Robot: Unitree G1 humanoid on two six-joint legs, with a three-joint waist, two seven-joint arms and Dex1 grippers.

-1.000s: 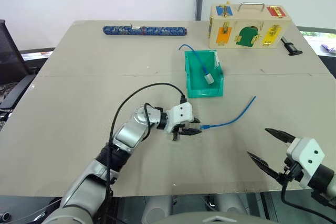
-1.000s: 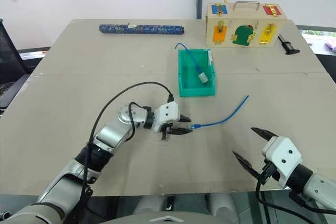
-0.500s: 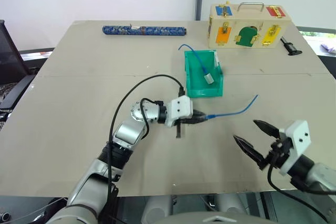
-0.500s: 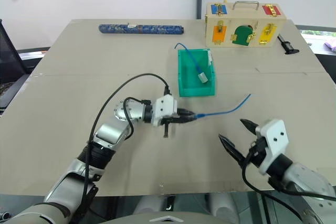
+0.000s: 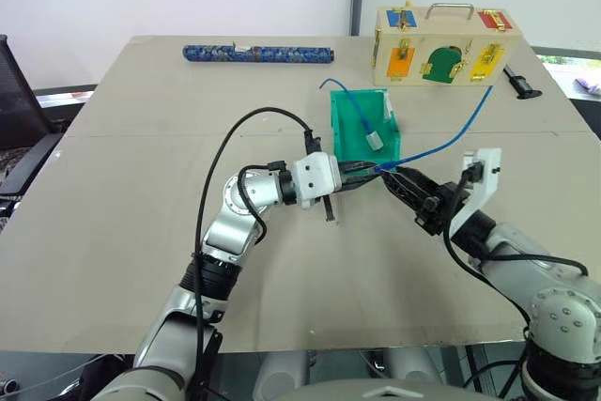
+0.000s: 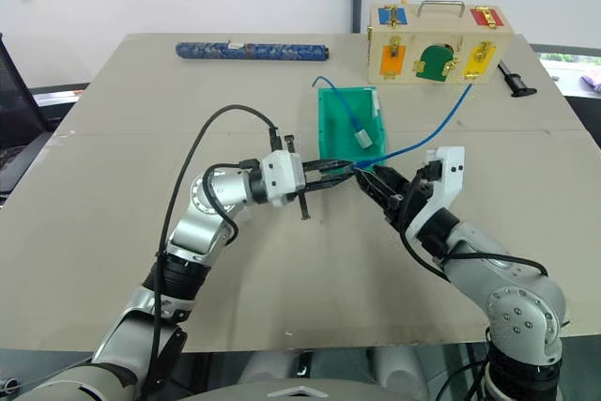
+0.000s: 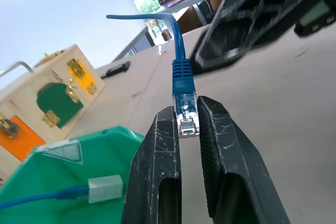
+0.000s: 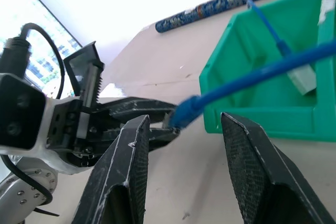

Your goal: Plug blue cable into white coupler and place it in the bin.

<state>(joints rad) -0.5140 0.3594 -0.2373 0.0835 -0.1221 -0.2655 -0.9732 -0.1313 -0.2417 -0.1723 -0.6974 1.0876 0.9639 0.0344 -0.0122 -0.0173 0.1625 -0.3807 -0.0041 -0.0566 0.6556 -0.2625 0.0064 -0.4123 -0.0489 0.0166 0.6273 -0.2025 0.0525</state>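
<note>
While the left gripper (image 7: 188, 129) pinches the clear plug of the thin blue cable (image 5: 441, 146) between its scratched black fingers, held up just in front of the green plastic bin (image 5: 349, 133), the right gripper (image 8: 181, 129) has its ridged fingers apart on both sides of the cable. Inside the bin lies a second blue cable (image 5: 357, 110) with a pale block. A wooden box (image 5: 444, 46) with coloured doors stands behind the bin on the smooth tan table (image 5: 141, 185). The wall is white.
</note>
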